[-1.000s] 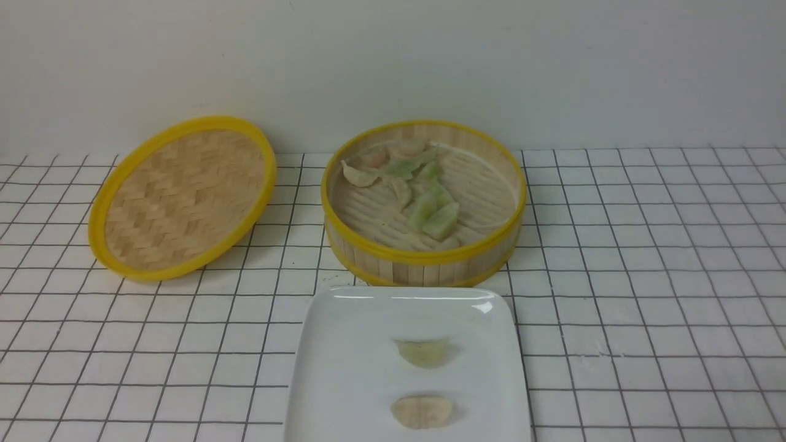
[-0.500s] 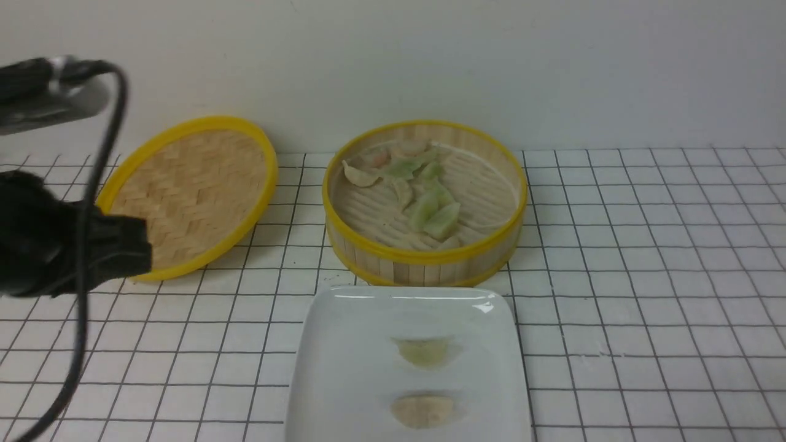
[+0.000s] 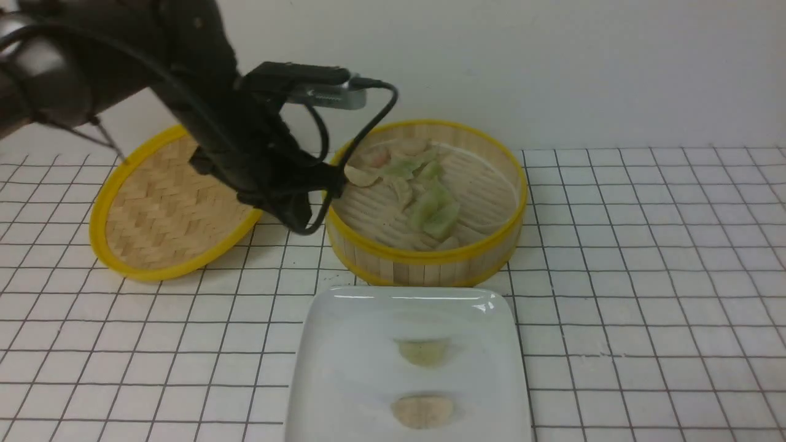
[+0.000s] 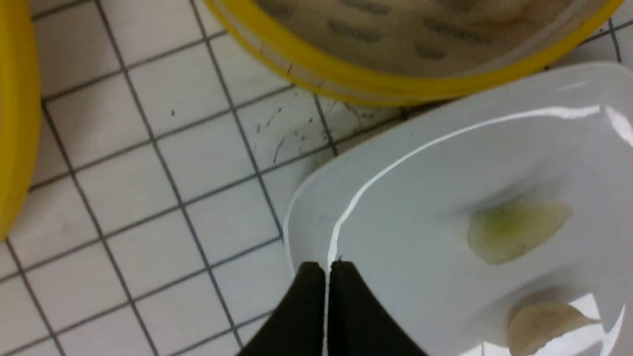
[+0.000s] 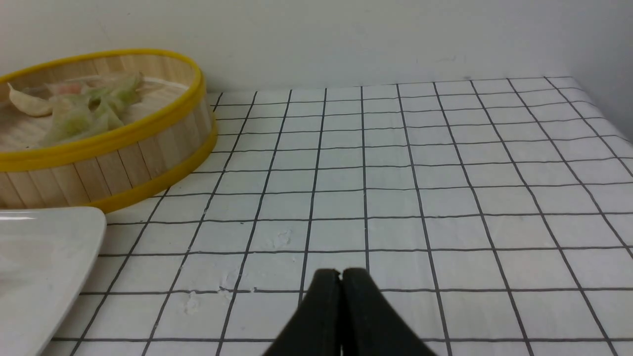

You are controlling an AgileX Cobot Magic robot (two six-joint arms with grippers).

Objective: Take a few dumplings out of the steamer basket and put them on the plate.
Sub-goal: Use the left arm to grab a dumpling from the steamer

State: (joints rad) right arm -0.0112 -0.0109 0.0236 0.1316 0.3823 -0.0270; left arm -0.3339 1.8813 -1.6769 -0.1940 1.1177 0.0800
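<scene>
L pincer (image 3: 301, 221) pressed shut, nothing in it, hanging just beside steamer basket (image 3: 425, 255)! Dumplings (image 3: 435, 209) inside, to its R; plate (image 3: 350, 368) w/ 2 more, nearer cam. R pincer (image 5: 341, 274) shut too!

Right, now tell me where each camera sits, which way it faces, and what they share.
Front view: between the arms, looking forward over the plate, steamer basket and woven lid; the left arm reaches in.
Left wrist view: on the left wrist, looking down at the plate, two dumplings on it and the basket's rim; the left gripper's shut fingertips show.
Right wrist view: on the right wrist, looking forward across the gridded tabletop; the right gripper's shut fingertips show.
Shared: all three catch the plate and basket.
</scene>
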